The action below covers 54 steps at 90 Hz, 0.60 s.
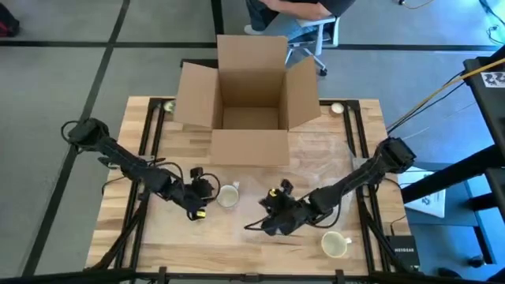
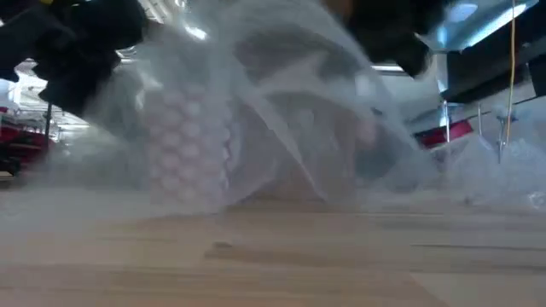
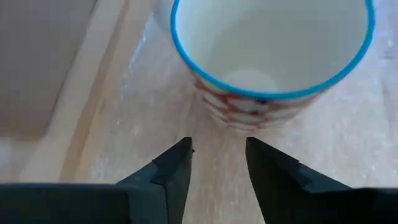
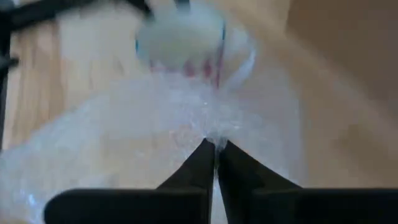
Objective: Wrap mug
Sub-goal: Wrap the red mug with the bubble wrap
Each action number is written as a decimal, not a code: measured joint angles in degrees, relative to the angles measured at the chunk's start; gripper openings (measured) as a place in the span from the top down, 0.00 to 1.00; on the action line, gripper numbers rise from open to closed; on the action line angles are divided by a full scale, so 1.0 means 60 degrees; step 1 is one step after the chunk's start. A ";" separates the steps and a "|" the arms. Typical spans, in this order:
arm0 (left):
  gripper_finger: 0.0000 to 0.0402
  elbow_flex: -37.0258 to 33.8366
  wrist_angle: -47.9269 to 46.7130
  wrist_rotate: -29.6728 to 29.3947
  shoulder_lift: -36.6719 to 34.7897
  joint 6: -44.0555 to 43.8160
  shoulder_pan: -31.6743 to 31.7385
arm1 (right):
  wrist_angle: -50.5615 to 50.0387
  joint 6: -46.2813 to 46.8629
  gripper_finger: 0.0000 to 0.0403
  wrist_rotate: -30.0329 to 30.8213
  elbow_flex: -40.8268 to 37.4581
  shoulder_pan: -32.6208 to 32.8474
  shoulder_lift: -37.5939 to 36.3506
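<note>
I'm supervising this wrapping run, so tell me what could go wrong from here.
The right gripper pinches only the bubble wrap's edge, so the sheet could slip free or tear. Pulling it might tip the mug standing on it. The open left gripper sits close to the mug and could knock it.

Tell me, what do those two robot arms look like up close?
Both arms are dark, slim and jointed, with thin black cables looping along them. The left gripper and right gripper each end in two black, wedge-shaped fingers tapering to points. A small yellow spot shows near the left wrist.

Overhead, table-level, two close wrist views
</note>
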 joint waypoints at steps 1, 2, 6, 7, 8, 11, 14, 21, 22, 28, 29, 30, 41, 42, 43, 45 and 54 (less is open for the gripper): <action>0.66 0.0000 0.0042 0.0009 0.0000 0.0024 0.0018 | 0.0105 -0.0184 1.00 0.0001 0.0038 -0.0036 -0.0003; 0.66 0.0000 0.0078 0.0016 0.0001 0.0054 0.0033 | 0.0219 -0.0366 1.00 0.0001 0.0070 -0.0073 -0.0007; 0.66 0.0000 0.0196 0.0043 0.0004 0.0209 0.0090 | 0.0737 -0.1005 1.00 -0.0047 0.0132 -0.0216 -0.0009; 0.66 0.0000 0.0214 0.0048 0.0004 0.0224 0.0100 | 0.0926 -0.1176 1.00 -0.0087 0.0138 -0.0258 -0.0002; 0.66 0.0000 0.0231 0.0055 0.0004 0.0230 0.0111 | 0.1111 -0.1342 1.00 -0.0145 0.0146 -0.0301 0.0019; 0.66 -0.0004 0.0291 0.0084 0.0004 0.0272 0.0147 | 0.1654 -0.1790 1.00 -0.0335 0.0159 -0.0427 0.0078; 0.66 -0.0004 0.0371 0.0085 0.0009 0.0297 0.0183 | 0.2124 -0.2151 1.00 -0.0596 0.0161 -0.0570 0.0173; 0.66 -0.0004 0.0570 0.0117 0.0011 0.0426 0.0253 | 0.2998 -0.2705 1.00 -0.1292 0.0161 -0.0895 0.0479; 0.66 -0.0004 0.0593 0.0123 0.0011 0.0426 0.0260 | 0.3092 -0.2766 1.00 -0.1372 0.0161 -0.0933 0.0527; 0.66 -0.0004 0.0742 0.0128 0.0058 0.0439 0.0261 | 0.3511 -0.3072 1.00 -0.1639 0.0161 -0.1144 0.0785; 0.66 -0.0004 0.0775 0.0128 0.0070 0.0455 0.0261 | 0.3570 -0.3103 1.00 -0.1657 0.0161 -0.1173 0.0825; 0.66 -0.0004 0.0808 0.0128 0.0080 0.0474 0.0260 | 0.3629 -0.3138 1.00 -0.1664 0.0161 -0.1202 0.0860; 0.66 -0.0004 0.1425 0.0293 0.0406 0.0709 0.0269 | 0.4056 -0.3453 1.00 -0.1736 0.0161 -0.1508 0.1157; 0.66 -0.0004 0.1501 0.0327 0.0448 0.0731 0.0275 | 0.4054 -0.3464 1.00 -0.1786 0.0161 -0.1533 0.1176; 0.66 -0.0004 0.1580 0.0364 0.0492 0.0749 0.0282 | 0.4054 -0.3478 1.00 -0.1832 0.0161 -0.1557 0.1203; 0.66 -0.0004 0.1759 0.0451 0.0582 0.0771 0.0298 | 0.4082 -0.3499 1.00 -0.1926 0.0161 -0.1589 0.1250; 0.66 -0.0004 0.2552 0.0815 0.0939 0.0779 0.0393 | 0.3882 -0.3529 1.00 -0.2159 0.0158 -0.1641 0.1317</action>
